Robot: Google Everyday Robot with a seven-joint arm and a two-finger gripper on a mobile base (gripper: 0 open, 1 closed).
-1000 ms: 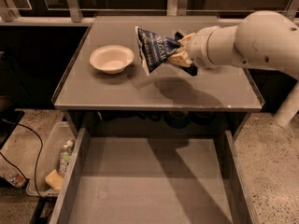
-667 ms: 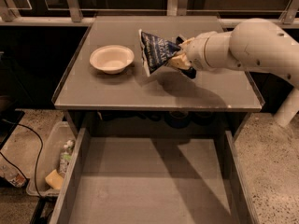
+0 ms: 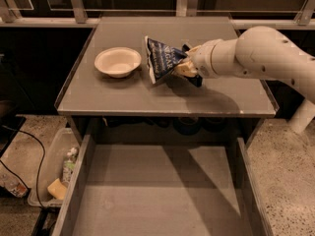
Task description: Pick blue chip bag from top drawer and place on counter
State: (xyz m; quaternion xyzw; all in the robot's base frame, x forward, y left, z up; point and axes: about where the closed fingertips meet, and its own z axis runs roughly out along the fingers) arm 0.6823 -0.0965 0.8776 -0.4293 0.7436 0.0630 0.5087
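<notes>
Hand (image 3: 186, 69) gripping blue chip bag (image 3: 160, 58) dipped lower, nearer counter (image 3: 123, 95), right of ctr.

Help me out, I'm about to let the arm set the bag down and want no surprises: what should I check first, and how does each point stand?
1. Chip bag out of the drawer: ok, it is up by the counter, not in the open drawer.
2. Grip: ok, the gripper is shut on the bag's side.
3. Bag above the counter: ok, it hangs over the middle of the top.
4. Room to put it down: ok, the bowl sits beside the bag, apart from it.
5. Bag's lower corner already resting on the counter: cannot tell.
</notes>
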